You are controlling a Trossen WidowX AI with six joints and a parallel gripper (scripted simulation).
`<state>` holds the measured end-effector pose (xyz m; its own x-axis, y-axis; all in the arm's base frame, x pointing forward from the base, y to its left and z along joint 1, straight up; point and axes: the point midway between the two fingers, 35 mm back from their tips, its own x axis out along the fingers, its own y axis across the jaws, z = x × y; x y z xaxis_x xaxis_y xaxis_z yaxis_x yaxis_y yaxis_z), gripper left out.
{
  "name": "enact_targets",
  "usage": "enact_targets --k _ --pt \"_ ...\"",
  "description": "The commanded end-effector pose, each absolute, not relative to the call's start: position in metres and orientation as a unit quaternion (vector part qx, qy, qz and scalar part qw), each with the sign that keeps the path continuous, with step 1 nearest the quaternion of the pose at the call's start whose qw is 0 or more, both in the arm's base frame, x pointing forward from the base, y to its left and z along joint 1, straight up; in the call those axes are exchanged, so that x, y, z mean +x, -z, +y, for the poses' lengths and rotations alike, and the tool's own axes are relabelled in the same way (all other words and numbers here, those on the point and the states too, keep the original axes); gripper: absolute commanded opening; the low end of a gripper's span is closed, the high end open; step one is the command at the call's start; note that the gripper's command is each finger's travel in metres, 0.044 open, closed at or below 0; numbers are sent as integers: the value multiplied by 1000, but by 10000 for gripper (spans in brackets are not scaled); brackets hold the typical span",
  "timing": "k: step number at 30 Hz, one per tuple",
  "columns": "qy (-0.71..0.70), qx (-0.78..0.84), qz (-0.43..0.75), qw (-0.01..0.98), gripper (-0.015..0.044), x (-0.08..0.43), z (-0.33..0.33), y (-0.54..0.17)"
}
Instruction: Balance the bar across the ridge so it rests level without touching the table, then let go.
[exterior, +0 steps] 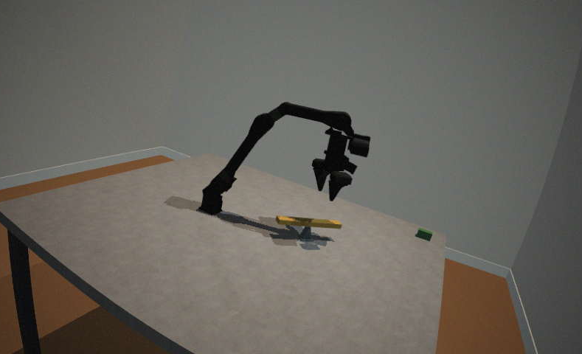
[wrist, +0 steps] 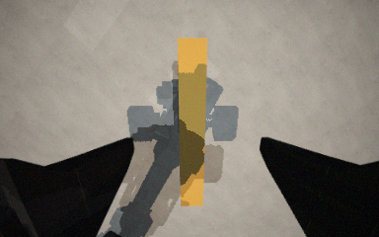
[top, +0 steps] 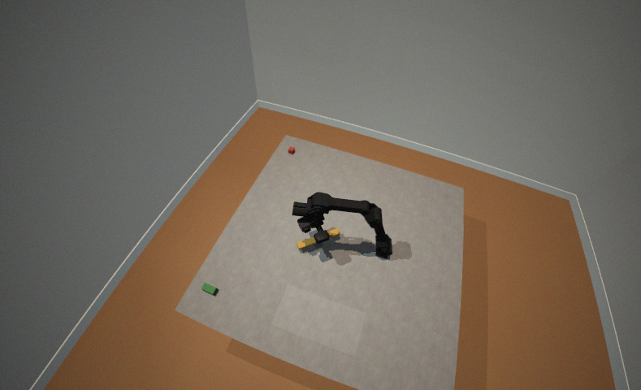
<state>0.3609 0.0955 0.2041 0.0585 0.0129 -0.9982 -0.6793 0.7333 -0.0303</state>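
Note:
The yellow bar (top: pixel 301 244) (exterior: pixel 324 223) (wrist: pixel 192 54) lies across the small bluish-grey ridge (exterior: pixel 306 233), which is mostly hidden under it. In the exterior view the bar looks about level, and both ends stand clear of the table (top: pixel 410 309) (exterior: pixel 197 262). My gripper (exterior: pixel 325 195) (wrist: pixel 196 143) is wide open and empty, above the bar and not touching it. In the wrist view its fingers stand on either side of the bar, with wide gaps. Shadows of the arm fall over the bar's middle.
A green block (top: pixel 210 288) (exterior: pixel 424 234) lies near one table corner. A small red block (top: pixel 291 149) lies near another corner. A pale rectangle (top: pixel 318 318) shows on the table top. The arm's base (top: pixel 383 246) (exterior: pixel 212 201) stands on the table to one side of the bar.

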Motion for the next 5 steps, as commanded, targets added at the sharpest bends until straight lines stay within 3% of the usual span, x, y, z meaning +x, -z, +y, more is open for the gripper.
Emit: enact_targets --k 1,5 --pt "-255 -261 638 678 440 361 96 -204" --pt "-255 -261 638 678 440 361 96 -204"
